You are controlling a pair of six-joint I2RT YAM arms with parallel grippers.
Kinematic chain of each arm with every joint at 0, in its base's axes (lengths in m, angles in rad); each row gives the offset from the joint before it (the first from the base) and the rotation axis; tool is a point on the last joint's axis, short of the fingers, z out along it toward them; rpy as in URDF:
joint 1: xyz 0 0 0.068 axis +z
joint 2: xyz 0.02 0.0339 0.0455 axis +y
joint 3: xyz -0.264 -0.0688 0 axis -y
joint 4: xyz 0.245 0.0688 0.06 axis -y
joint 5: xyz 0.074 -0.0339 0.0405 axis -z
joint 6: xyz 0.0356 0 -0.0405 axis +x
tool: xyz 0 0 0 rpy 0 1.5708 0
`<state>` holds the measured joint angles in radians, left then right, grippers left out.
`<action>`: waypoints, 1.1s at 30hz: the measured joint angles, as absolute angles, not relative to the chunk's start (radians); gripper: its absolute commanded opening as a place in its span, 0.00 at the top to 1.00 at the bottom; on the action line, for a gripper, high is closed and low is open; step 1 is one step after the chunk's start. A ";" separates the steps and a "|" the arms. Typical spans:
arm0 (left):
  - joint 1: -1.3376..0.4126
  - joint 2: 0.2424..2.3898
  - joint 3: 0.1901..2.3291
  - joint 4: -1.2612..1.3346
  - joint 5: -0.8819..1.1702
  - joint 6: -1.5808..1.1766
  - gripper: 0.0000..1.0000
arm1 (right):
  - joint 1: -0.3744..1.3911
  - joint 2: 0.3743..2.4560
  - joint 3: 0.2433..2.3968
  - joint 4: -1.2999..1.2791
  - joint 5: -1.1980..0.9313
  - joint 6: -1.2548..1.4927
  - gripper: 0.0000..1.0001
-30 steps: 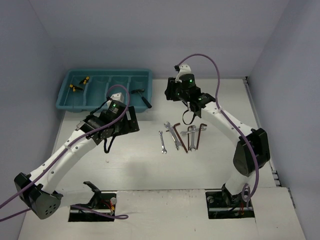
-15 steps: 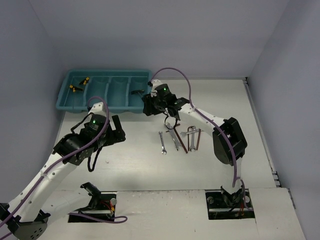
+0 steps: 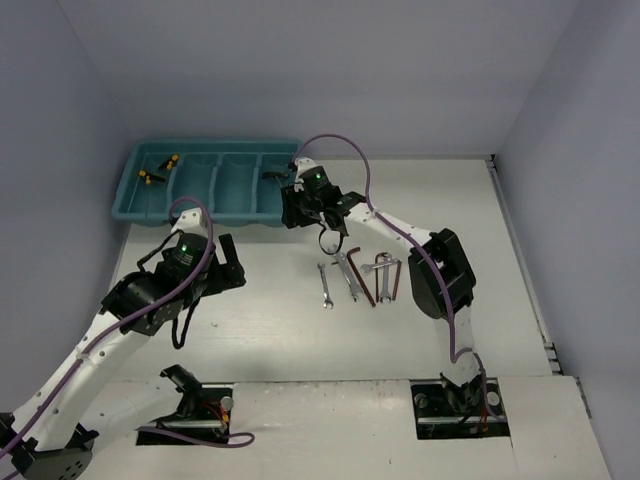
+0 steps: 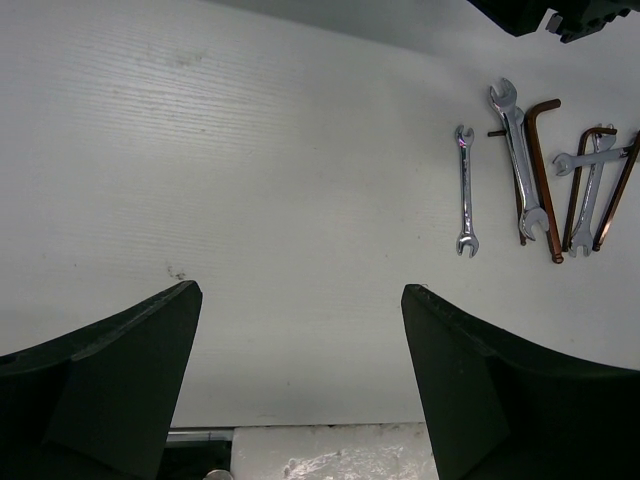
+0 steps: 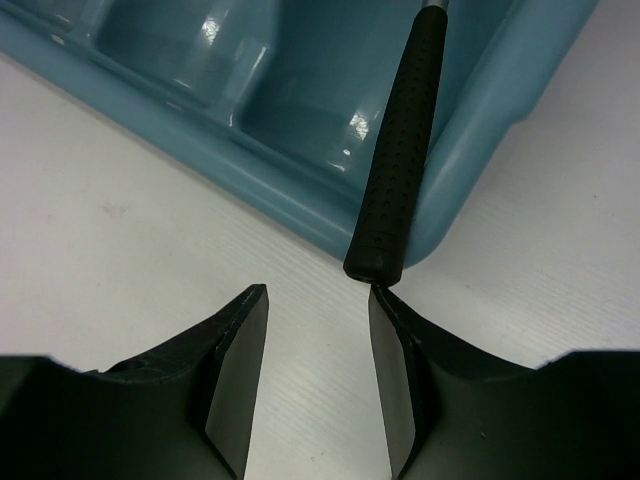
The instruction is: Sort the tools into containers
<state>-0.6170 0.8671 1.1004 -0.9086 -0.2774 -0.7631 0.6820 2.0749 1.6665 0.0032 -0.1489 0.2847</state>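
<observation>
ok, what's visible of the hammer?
The hammer has a black dimpled grip, rubbery-looking, with a sliver of silver shaft above; its head is outside the wrist view. It lies across the near rim of the tray, butt overhanging the table just ahead of the right gripper, jaws open. Contact with them is unclear.

The head of the hammer [image 5: 400, 150] is cut off by the right wrist view's top edge. From above, the yellow-and-black pieces [image 3: 152, 176] are too small to identify.
</observation>
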 measured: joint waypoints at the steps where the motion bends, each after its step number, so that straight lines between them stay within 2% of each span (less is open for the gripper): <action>1: -0.617 0.867 1.100 -0.910 -0.279 -0.762 0.21 | 0.682 2.081 1.671 -0.002 -0.147 0.284 0.58; 11: -0.617 0.872 1.100 -0.913 -0.286 -0.759 0.21 | 0.694 2.189 1.817 -0.035 -0.152 0.277 0.58; 18: -0.617 0.937 1.112 -0.914 -0.271 -0.765 0.21 | 0.701 2.169 1.812 -0.035 -0.143 0.254 0.58; 21: -0.617 0.984 1.138 -0.912 -0.253 -0.780 0.23 | 0.697 2.078 1.728 -0.029 -0.104 0.238 0.58; 25: -0.646 1.074 1.184 -0.892 -0.239 -0.809 0.28 | 0.661 1.852 1.540 -0.037 -0.029 0.240 0.57; 33: -0.793 1.407 1.301 -0.806 -0.259 -0.888 0.42 | 0.425 1.447 1.188 -0.049 0.139 0.284 0.57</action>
